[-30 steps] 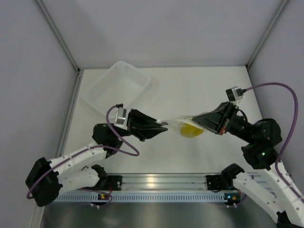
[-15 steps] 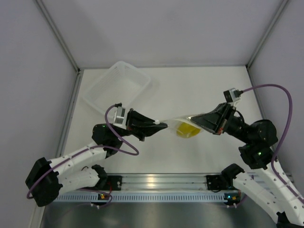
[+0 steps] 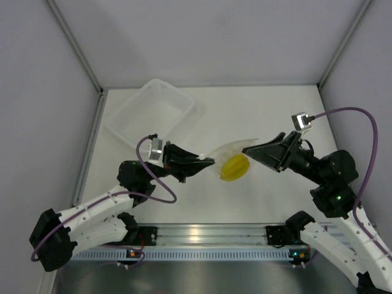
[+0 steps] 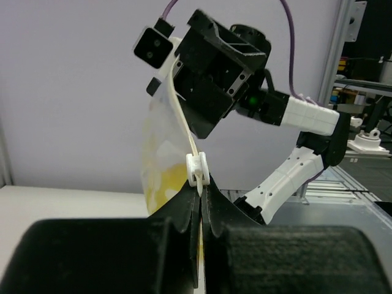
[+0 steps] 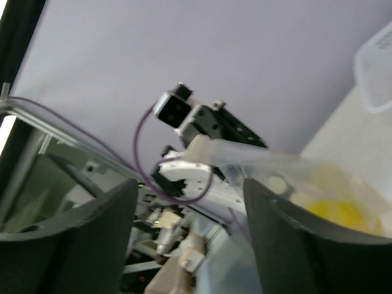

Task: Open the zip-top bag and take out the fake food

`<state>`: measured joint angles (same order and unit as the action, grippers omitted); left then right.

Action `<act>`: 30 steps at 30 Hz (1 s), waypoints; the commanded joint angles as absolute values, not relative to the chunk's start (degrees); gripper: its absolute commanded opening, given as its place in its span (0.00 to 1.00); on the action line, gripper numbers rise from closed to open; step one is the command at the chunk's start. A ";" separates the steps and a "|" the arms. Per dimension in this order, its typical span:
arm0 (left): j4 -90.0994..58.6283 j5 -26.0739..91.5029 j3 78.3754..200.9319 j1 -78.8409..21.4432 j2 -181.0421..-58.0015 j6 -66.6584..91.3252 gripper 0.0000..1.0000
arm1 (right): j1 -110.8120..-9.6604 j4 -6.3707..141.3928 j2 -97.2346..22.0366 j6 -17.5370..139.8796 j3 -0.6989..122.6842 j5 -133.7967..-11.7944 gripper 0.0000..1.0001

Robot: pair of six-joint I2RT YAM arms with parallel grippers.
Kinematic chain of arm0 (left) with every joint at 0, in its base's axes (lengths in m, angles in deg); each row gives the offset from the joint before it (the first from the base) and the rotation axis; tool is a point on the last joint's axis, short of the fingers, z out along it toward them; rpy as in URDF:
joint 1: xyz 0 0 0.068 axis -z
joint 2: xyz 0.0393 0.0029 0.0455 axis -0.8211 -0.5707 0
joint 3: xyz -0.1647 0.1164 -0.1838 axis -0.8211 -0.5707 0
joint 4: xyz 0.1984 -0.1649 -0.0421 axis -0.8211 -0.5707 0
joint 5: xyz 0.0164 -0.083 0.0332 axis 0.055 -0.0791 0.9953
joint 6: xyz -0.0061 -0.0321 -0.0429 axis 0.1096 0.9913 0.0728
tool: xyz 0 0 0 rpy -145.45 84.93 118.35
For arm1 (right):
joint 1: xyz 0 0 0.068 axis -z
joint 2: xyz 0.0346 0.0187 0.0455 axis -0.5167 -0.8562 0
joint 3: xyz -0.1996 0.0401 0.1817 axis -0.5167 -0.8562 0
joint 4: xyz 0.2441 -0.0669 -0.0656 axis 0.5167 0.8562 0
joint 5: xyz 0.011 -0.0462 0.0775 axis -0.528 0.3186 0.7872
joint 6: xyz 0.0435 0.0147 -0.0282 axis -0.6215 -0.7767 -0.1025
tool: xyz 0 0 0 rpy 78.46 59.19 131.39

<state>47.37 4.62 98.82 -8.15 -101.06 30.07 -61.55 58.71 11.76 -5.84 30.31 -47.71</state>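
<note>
The zip-top bag (image 3: 228, 153) hangs off the table between the two arms, with the yellow fake food (image 3: 234, 167) sagging in its lower part. My left gripper (image 3: 210, 162) is shut on the bag's white zipper slider (image 4: 198, 171) at the bag's left end. The left wrist view shows the clear bag (image 4: 160, 153) rising above the shut fingers, yellow showing through it. My right gripper (image 3: 247, 150) stands open just right of the bag's free corner, gripping nothing. In the right wrist view the bag (image 5: 288, 168) and the food (image 5: 340, 212) lie beyond its wide-apart fingers (image 5: 92, 229).
A translucent white basket tray (image 3: 191, 105) sits at the back left of the white table. Grey walls close in the back and both sides. A metal rail (image 3: 208, 236) with the arm bases runs along the near edge.
My right gripper has opened and let go of the bag's right end. The bag has slackened and swung toward the left gripper, carrying the food left. The left jaws have closed fully.
</note>
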 commanded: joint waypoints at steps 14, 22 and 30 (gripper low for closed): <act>-15.00 20.22 114.67 -8.00 -92.10 15.96 0.00 | -61.87 99.71 10.18 54.08 50.30 -68.81 0.96; -34.44 20.33 128.46 -8.00 -96.58 11.13 0.00 | -61.87 90.57 5.25 52.52 46.38 -48.53 0.95; -43.06 17.42 132.35 -8.00 -97.81 7.17 0.00 | -61.87 75.09 6.22 45.57 37.56 -42.13 0.96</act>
